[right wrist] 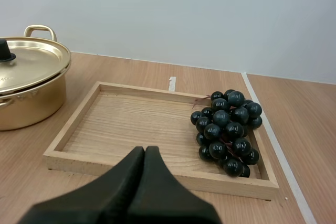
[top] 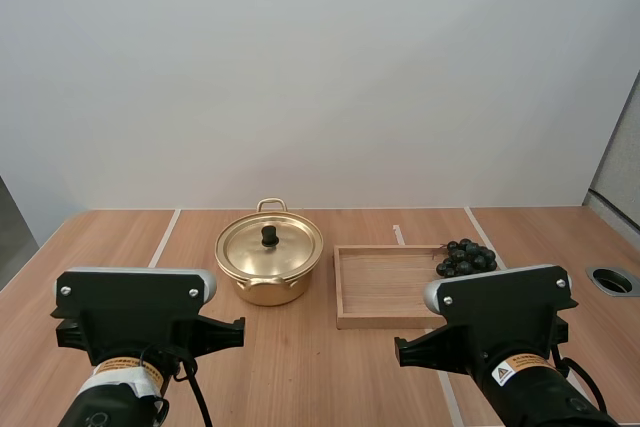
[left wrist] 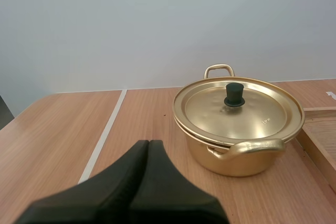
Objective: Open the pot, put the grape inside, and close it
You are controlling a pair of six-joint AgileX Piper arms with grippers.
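Touching nothing, the left gripper (left wrist: 148, 142) and the right gripper (right wrist: 145, 149) are both clenched empty, the lidded pot (left wrist: 241, 161) is seen just beside the tray (right wrist: 236, 184), and the grapes (right wrist: 227, 129) are laid in its right end.

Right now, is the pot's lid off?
No, the lid sits flat on the pot, covering its mouth.
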